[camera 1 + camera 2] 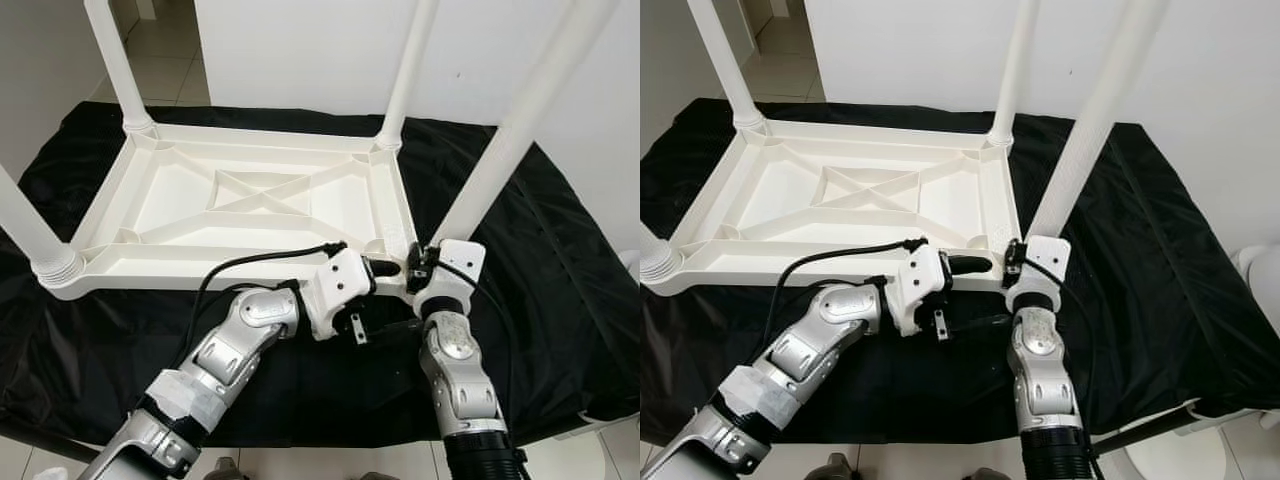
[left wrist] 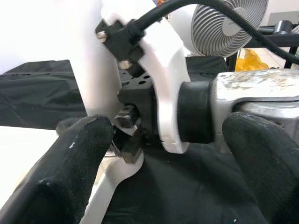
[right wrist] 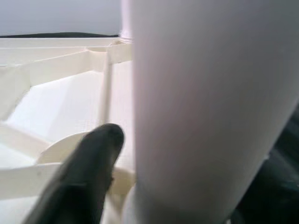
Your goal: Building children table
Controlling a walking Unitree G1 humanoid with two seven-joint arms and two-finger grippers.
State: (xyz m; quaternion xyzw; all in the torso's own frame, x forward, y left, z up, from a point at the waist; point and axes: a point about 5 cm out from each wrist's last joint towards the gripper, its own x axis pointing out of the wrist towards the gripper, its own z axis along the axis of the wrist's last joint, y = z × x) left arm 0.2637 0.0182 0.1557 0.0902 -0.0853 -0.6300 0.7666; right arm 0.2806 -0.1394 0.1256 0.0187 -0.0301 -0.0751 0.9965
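White plastic table (image 1: 250, 200) lies upside down, legs up, tops cut off; right gripper (image 1: 418, 262) is open at near-right leg (image 1: 500, 160), left gripper (image 1: 385, 300) spread beside it.

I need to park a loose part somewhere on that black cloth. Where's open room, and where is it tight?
The black cloth lies bare on the robot's right, beyond the near-right white plastic leg, and in a narrow strip along the front edge under the arms. The upturned white plastic table top takes up the middle. The near-right corner is crowded: left claw and right claw both work there.
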